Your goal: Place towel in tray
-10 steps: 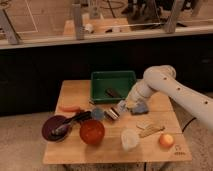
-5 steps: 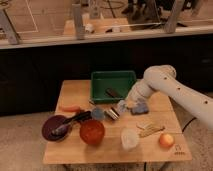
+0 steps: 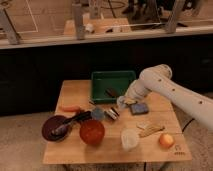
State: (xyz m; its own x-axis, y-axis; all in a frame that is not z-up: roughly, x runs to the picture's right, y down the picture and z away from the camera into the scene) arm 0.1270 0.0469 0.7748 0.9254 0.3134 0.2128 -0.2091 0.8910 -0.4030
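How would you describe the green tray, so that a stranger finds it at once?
On the wooden table, look at the far edge, near the middle. The tray sits there, just left of the shut gripper. It is the only green, rectangular, raised-sided bin; the dark plate and red bowl are round.

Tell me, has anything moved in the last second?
Hardly anything visibly changed. The gripper stays shut on the towel, raised by the tray's front right corner, not yet inside. The sponge, cup and red bowl stayed put.
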